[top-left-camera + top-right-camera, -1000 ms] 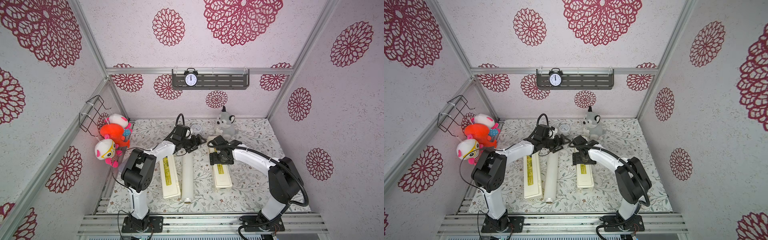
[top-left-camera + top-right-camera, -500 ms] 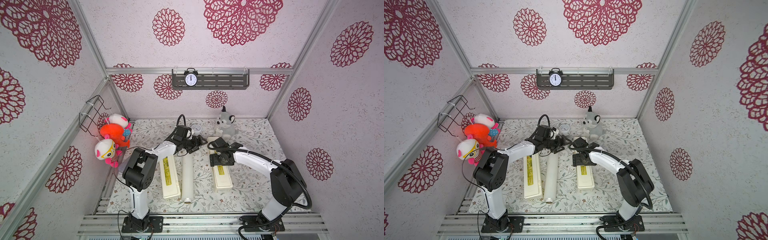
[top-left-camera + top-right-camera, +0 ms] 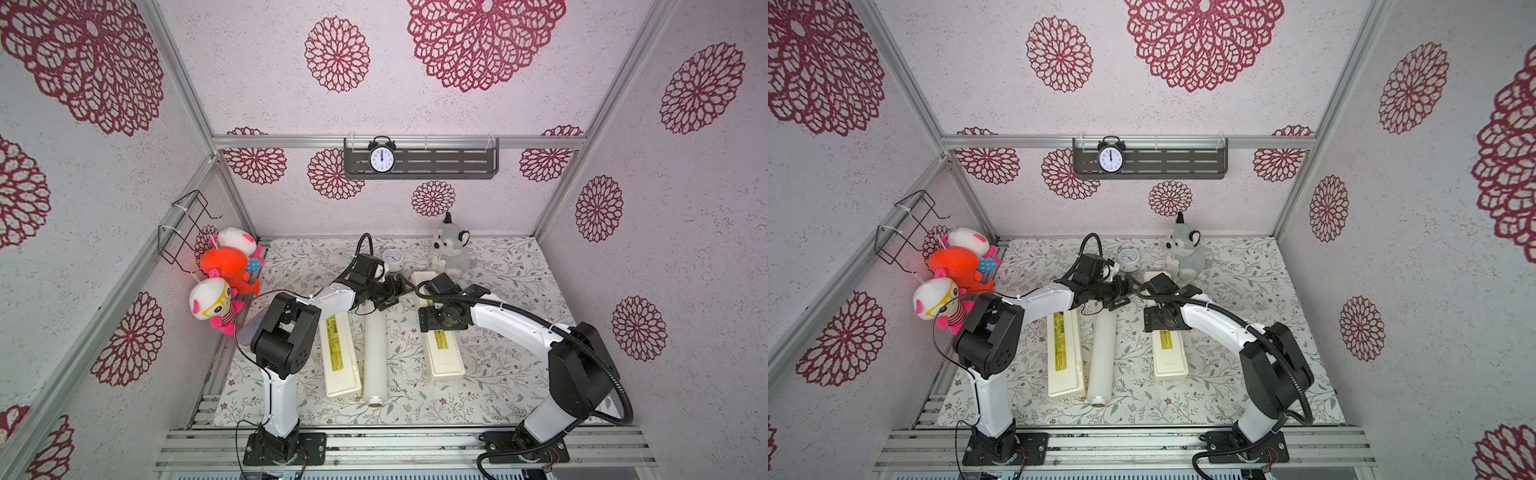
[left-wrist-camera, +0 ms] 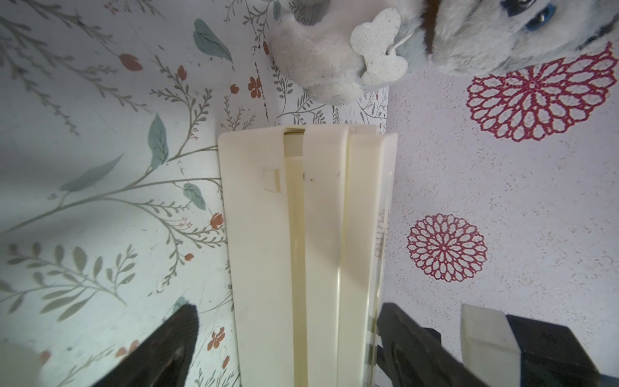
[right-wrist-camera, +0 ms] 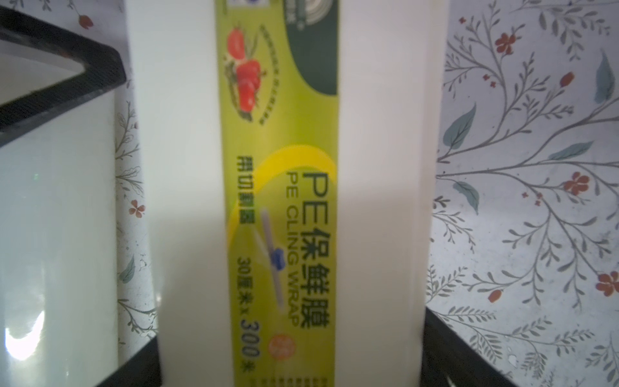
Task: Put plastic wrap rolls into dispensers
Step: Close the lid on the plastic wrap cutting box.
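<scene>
Right dispenser [image 3: 442, 349] lies lengthwise between the spread fingers [image 5: 469, 351] of the right gripper [image 5: 291, 368], lid shut. Left gripper [image 4: 284, 351] fingers [image 4: 167, 345] also wide apart, just left of that dispenser's far end. Plastic wrap roll [image 3: 375, 357] rests outside both grippers' fingers, beside the left dispenser [image 3: 338, 353].

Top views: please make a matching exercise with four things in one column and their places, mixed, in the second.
1 alarm clock
2 grey plush
3 plastic wrap roll
4 orange plush

A between the left dispenser and the right dispenser
B beside the wire basket
C on the shelf
D at the back of the mat

Pairs: 1-C, 2-D, 3-A, 4-B.
</scene>
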